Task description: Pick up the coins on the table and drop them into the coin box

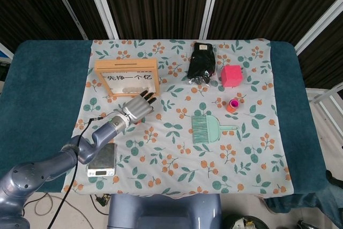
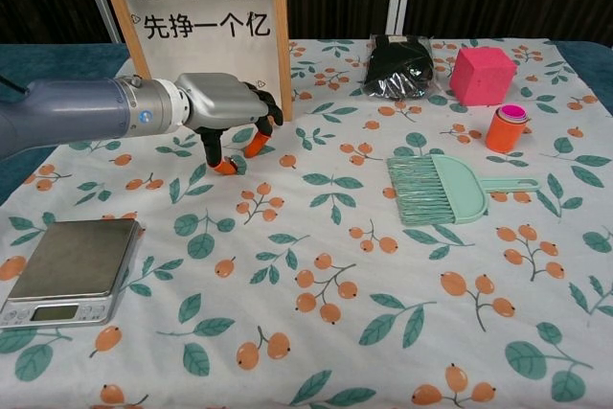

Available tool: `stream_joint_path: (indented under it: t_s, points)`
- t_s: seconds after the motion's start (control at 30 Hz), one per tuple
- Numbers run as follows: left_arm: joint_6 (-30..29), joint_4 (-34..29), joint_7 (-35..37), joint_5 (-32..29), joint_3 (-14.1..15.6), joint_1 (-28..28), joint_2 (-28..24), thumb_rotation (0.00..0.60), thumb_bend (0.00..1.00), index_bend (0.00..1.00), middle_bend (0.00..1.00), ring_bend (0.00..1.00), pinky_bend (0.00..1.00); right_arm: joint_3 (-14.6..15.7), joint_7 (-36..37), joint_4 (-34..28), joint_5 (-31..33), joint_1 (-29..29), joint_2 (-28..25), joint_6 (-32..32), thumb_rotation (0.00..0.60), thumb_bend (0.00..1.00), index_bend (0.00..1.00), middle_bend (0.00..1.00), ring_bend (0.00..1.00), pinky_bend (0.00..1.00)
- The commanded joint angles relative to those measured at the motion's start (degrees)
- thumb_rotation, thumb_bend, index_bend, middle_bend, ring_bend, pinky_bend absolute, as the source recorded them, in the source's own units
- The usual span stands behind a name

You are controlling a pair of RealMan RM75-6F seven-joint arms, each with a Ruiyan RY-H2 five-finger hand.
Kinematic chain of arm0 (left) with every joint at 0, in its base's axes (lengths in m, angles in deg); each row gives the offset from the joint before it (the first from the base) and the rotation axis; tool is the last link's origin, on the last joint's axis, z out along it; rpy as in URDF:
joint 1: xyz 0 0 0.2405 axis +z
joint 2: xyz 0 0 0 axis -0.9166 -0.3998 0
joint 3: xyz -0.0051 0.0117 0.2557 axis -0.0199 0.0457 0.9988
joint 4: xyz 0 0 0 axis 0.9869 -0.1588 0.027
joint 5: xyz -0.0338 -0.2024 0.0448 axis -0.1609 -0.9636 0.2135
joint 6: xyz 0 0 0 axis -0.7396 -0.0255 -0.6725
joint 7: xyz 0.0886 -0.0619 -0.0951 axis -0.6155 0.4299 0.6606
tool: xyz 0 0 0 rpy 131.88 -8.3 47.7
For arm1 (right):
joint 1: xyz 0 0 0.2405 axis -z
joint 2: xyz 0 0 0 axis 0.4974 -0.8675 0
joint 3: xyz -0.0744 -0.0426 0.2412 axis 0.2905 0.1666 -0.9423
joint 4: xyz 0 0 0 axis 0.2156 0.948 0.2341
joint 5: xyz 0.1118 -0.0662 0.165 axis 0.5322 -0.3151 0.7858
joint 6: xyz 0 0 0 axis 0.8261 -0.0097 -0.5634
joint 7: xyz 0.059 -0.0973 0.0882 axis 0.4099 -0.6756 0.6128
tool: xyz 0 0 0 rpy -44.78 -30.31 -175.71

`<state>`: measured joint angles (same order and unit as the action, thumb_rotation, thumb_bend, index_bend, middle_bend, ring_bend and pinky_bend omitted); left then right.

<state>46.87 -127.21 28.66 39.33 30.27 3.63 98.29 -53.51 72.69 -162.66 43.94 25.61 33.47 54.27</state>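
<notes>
The left hand (image 2: 225,107) reaches in from the left, low over the flowered cloth (image 2: 316,265) just in front of the coin box (image 2: 203,21). Its fingers are curled downward and only a little apart, with the orange fingertips (image 2: 223,167) pointing at the cloth, one at or just above it. Whether anything is pinched between them cannot be told; no coin shows in the hand in either view. In the head view the same hand (image 1: 138,108) lies just below the coin box (image 1: 127,77), its fingers pointing toward the box's lower right corner. The right hand is out of sight in both views

The coin box stands upright at the back left of the bench (image 1: 45,79), a wooden frame with a clear front, and a few coins (image 1: 127,90) rest inside along its bottom edge. A black pouch in clear plastic wrap lies on the cloth well to the right of the box. A pink cube (image 2: 482,75) sits further right of the box, beyond the pouch. A small scale (image 2: 72,270) lies in front of the box, near the bench's front edge
</notes>
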Motion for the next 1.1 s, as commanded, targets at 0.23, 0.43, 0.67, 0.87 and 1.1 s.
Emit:
stream_joint_path:
  t_s: [0.23, 0.43, 0.67, 0.87, 1.1]
  points:
    - [0.3, -0.5, -0.4, -0.1, -0.1, -0.1, -0.1, 0.600, 0.35, 0.58, 0.12, 0.00, 0.00, 0.0, 0.0, -0.2, 0.4, -0.1, -0.3, -0.5, 0.600, 0.39, 0.20, 0.11, 0.08, 0.00]
    - [0.4, -0.6, -2.1, -0.4, 0.0, 0.0, -0.3, 0.600, 0.51, 0.62, 0.13, 0.00, 0.00, 0.1, 0.1, -0.2, 0.3, -0.1, -0.2, -0.5, 0.600, 0.39, 0.21, 0.11, 0.08, 0.00]
    - [0.4, -0.7, -6.1, -1.9, -0.5, 0.2, -0.1, 0.600, 0.58, 0.63, 0.13, 0.00, 0.00, 0.1, 0.2, -0.2, 0.5, -0.2, -0.3, -0.6, 0.600, 0.39, 0.23, 0.11, 0.08, 0.00]
    - [0.4, -2.9, -7.6, -3.3, -1.4, 0.4, -1.1, 0.600, 0.67, 0.64, 0.14, 0.00, 0.00, 0.1, 0.3, -0.3, 0.8, -0.2, -0.4, -0.9, 0.600, 0.39, 0.25, 0.11, 0.08, 0.00]
    - [1.1, -5.7, -9.9, -5.4, -1.9, 0.6, -2.6, 0.600, 0.70, 0.65, 0.15, 0.00, 0.00, 0.2, 0.2, -0.4, 0.9, -0.3, -0.5, -1.0, 0.600, 0.39, 0.26, 0.11, 0.08, 0.00]
